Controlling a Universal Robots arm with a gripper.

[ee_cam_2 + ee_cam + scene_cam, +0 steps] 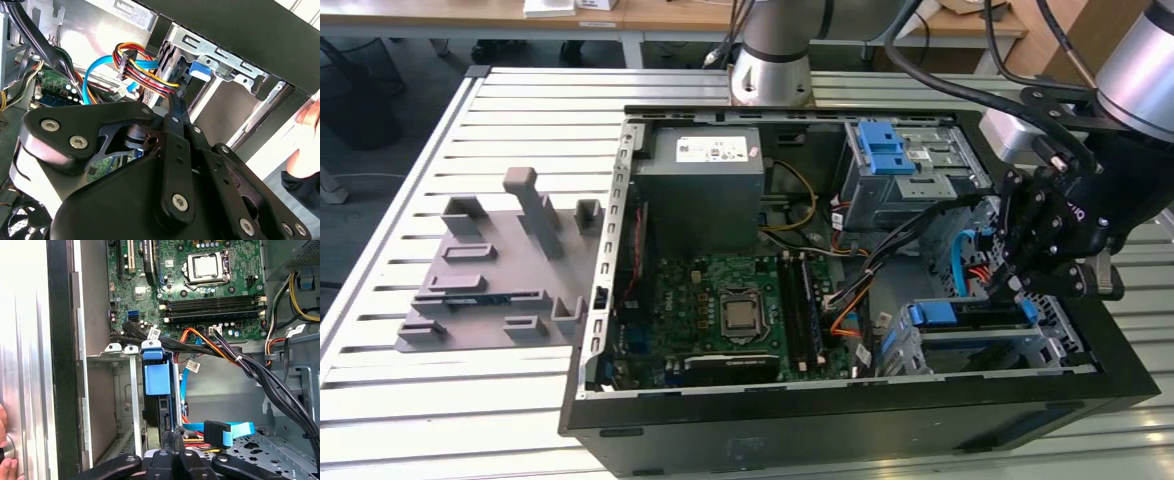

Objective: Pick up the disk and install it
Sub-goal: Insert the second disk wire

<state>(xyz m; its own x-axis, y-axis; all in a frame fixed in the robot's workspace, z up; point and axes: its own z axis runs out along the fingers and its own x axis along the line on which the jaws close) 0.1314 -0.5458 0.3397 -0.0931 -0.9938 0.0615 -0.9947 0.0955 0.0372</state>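
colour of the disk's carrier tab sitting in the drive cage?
Blue, on the disk in the drive cage; clearest in the first wrist view.

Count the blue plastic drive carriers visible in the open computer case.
2. One blue carrier sits on the upper drive cage near the power supply; the other is in the lower bay beside the hand. Cables may hide more.

One open computer case (847, 425), one motherboard (734, 310), one grey power-supply box (707, 170), two blue-fronted drive bays (887, 150) that I could count, one gripper (1034, 270), one grey fixture plate (494, 270) beside the case.
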